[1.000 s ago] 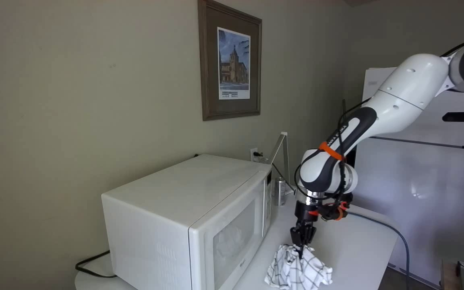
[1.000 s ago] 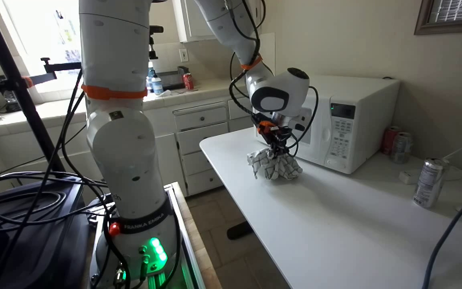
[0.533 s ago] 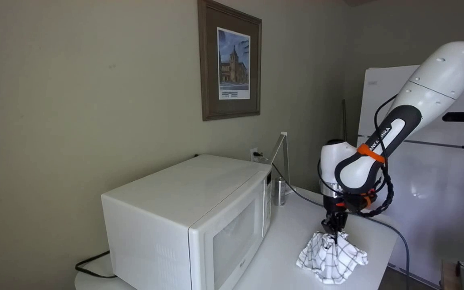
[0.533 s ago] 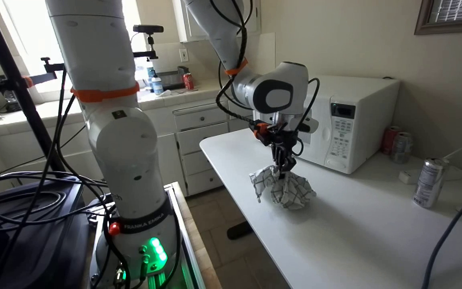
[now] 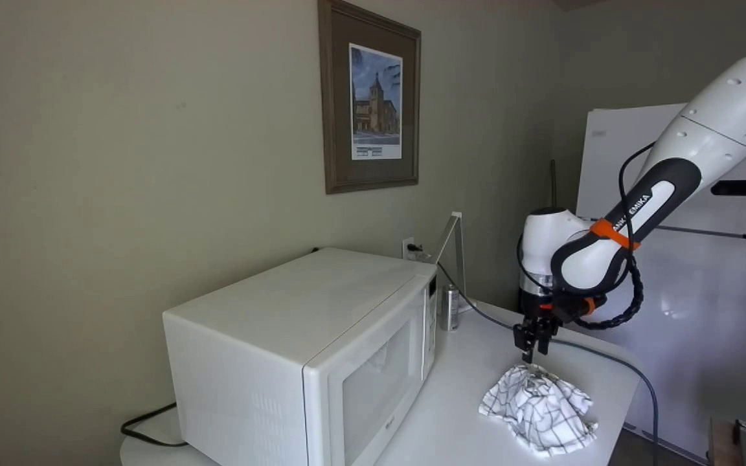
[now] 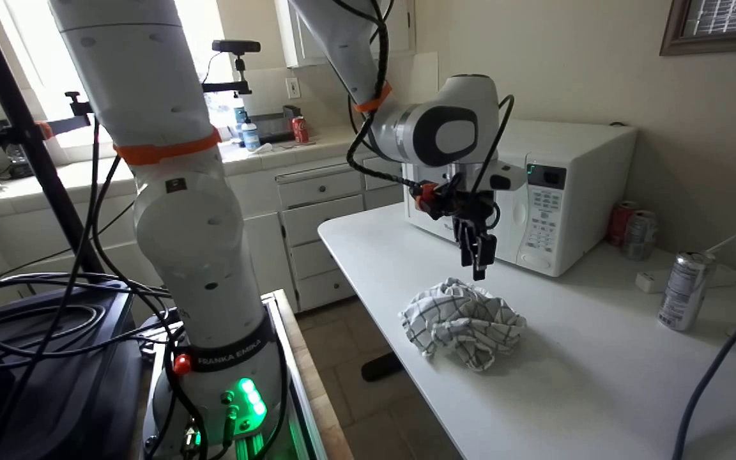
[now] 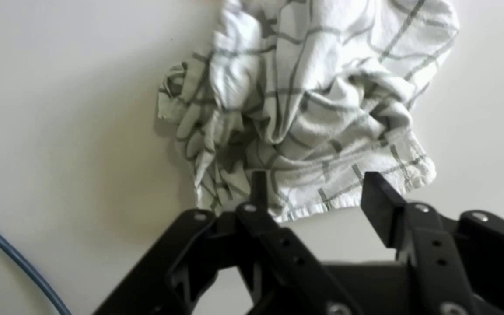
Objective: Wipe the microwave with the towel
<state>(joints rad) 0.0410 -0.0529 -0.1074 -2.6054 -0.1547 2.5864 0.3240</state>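
A white towel with dark check lines lies crumpled on the white table, seen in both exterior views [image 5: 538, 411] [image 6: 460, 326] and in the wrist view [image 7: 322, 113]. Just above it hangs my gripper [image 5: 535, 354], its jaws parted and nothing between them. In the wrist view the gripper [image 7: 314, 175] shows a wide gap, with the towel's hem and bare tabletop behind the black fingers [image 7: 381, 210]. The white microwave [image 5: 295, 310] stands against the wall, door shut; its keypad side [image 6: 544, 217] faces the robot. Towel and microwave are apart.
Several drink cans stand on the table: a silver can [image 6: 686, 291] near its right side, and a red can [image 6: 621, 223] beside the microwave. A blue-grey cable [image 7: 20, 262] crosses the tabletop. The table's long edge [image 6: 393, 342] runs close to the towel.
My gripper carried the towel away from the microwave's front, toward the robot's side of the table. It then opened and rose, and the towel dropped from its fingers onto the table.
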